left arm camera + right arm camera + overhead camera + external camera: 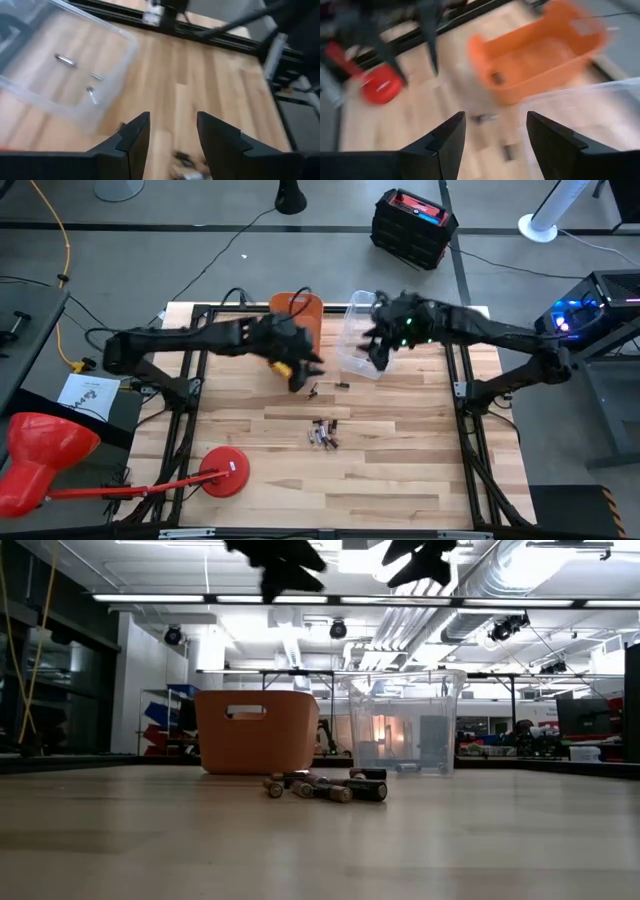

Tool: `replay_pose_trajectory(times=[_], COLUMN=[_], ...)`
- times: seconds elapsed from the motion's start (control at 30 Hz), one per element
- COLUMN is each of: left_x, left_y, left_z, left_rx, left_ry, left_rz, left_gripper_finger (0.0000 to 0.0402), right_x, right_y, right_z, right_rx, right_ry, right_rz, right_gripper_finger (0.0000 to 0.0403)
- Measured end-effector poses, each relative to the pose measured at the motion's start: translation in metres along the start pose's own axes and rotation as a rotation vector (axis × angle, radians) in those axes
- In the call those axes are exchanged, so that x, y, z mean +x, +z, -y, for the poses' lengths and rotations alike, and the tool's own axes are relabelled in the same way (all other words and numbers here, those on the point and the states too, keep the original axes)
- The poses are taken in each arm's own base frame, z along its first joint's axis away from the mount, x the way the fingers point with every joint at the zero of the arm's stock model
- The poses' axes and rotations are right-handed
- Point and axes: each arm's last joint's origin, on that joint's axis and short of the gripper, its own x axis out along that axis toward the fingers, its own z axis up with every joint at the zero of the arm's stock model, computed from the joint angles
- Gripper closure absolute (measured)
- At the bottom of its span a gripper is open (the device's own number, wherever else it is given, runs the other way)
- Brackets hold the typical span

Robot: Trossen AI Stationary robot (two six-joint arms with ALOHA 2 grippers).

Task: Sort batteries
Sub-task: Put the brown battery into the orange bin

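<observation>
The left pincer (170, 137) stands open with nothing between its fingers, raised above the counter (400, 480) just beside the orange bin (300, 312), on the side facing the battery pile. Judging by that, it has nothing to carry and is free to reach for a cell. The right pincer (495, 137) is also spread wide and empty, hanging over the clear bin (358, 340), which sits just beside the orange bin; it looks to be waiting there or coming away from a drop.

The two bins stand side by side at the counter's far edge, presumably so each arm has a container within reach for its kind of cell. The clear bin already holds a few slim silvery batteries (66, 60), and a small dark item lies in the orange bin (496, 77), too blurred to name.

The unsorted pile (323, 434) lies near the counter's middle, well apart from the orange bin. Two stray cells (326, 387) lie between the pile and the orange bin, close under the left pincer. Most of the sorting appears still to be done.
</observation>
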Motion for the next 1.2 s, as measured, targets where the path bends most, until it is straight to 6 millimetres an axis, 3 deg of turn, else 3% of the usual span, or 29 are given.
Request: replay_pose_trajectory(times=[0.17,0.37,0.47,0.57,0.9,1.03,1.2], left_x=[-0.018,-0.013,-0.008,-0.008,-0.012,-0.013,-0.015], left_y=[-0.038,-0.083,-0.101,-0.110,-0.113,-0.113,-0.117], left_z=[0.026,0.047,0.056,0.065,0.078,0.082,0.092], left_rx=[-0.092,-0.293,-0.361,-0.361,-0.207,-0.178,-0.158], left_ry=[-0.029,0.034,0.045,0.041,0.005,-0.028,-0.068], left_rz=[0.029,0.054,0.015,-0.002,0.004,-0.001,-0.013], left_gripper_finger=[0.0256,0.0260,0.0260,0.0260,0.0260,0.0260,0.0260], right_x=[0.037,0.082,0.107,0.134,0.206,0.222,0.227], right_y=[-0.040,-0.101,-0.122,-0.138,-0.143,-0.144,-0.137], right_z=[-0.032,-0.076,-0.096,-0.108,-0.123,-0.127,-0.128], right_rx=[-0.073,-0.353,-0.531,-0.657,-0.914,-1.016,-1.048], right_ry=[0.227,0.373,0.436,0.381,0.182,0.143,0.120], right_rz=[-0.152,-0.305,-0.301,-0.336,-0.474,-0.591,-0.713], right_gripper_finger=[0.0197,0.0197,0.0197,0.0197,0.0197,0.0197,0.0197])
